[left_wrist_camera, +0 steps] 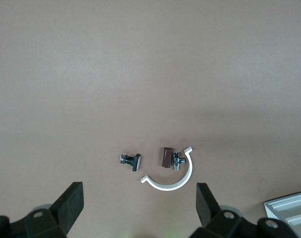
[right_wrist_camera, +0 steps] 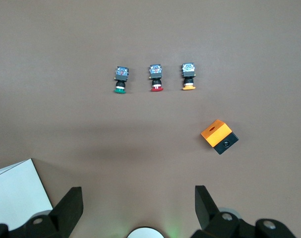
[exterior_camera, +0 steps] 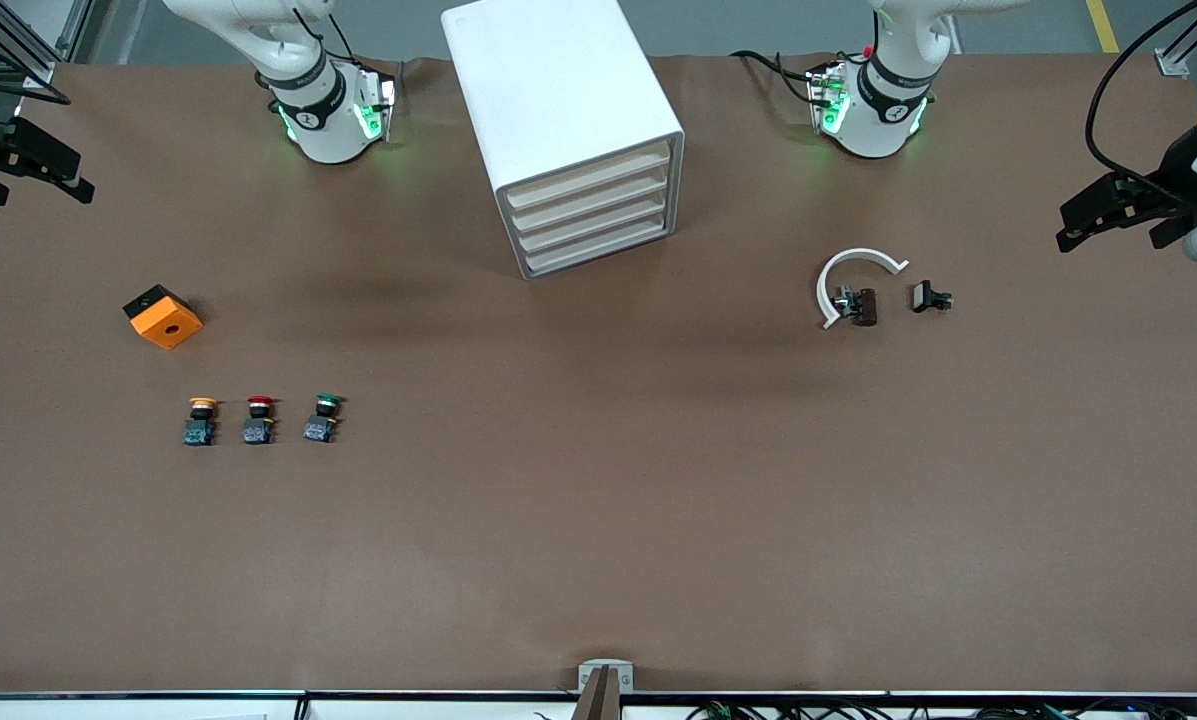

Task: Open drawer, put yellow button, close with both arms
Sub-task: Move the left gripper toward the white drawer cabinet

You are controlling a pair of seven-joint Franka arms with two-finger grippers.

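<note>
We see both end effectors only in part: the left end effector point(left_wrist_camera: 138, 208) and right end effector point(right_wrist_camera: 138, 208) stand released, fingertips in view. The drawer point(exterior_camera: 590, 173) is shut; the yellow button point(exterior_camera: 201, 420) stands on open desk point(exterior_camera: 598, 480), beside the red button point(exterior_camera: 259, 419).

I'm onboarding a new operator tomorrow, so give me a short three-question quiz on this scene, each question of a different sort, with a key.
1. True or false: the top drawer of the white cabinet is already open.
2. Which button lies nearest the orange box? A yellow button B red button C green button
3. Fill in: the left gripper and right gripper both have ____ jaws and hold nothing.

Key: 1 false, all four drawers are shut. 2 A. 3 open.
</note>
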